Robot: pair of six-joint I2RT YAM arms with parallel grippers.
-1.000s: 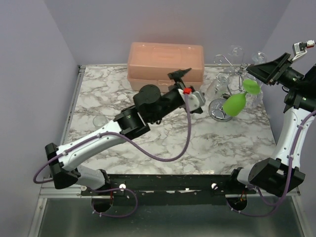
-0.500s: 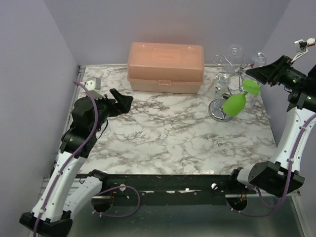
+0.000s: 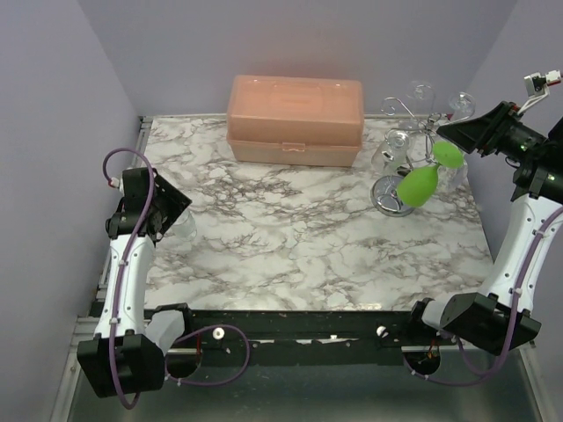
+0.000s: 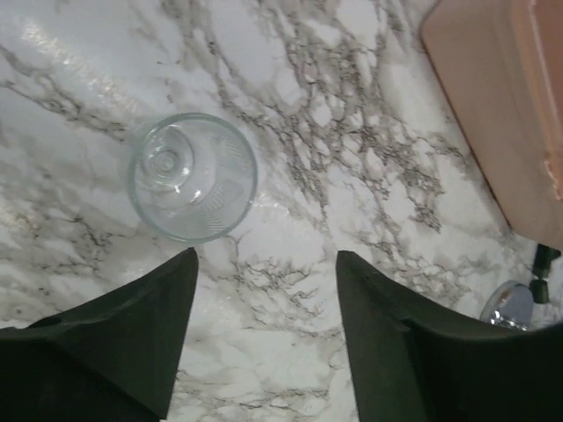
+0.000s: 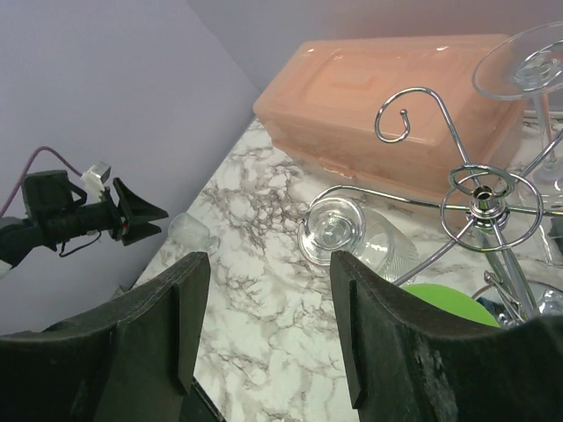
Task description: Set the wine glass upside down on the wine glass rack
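Reaching left end effector, marble tabletop

Table: white marble with grey veins.
Box: peach plastic, lid shut, at the back edge.
Wine glass rack: rear right corner, carrying a tilted green glass and clear glasses.
Wine glass: clear, near the left edge, partly under the left arm.
Right claw: raised, tips just beside the rack's top.

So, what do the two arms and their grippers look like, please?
The left arm and the right arm have white links, black joints and a loose purple cable. The left gripper and the right gripper each have two matte black, wedge-shaped fingers.
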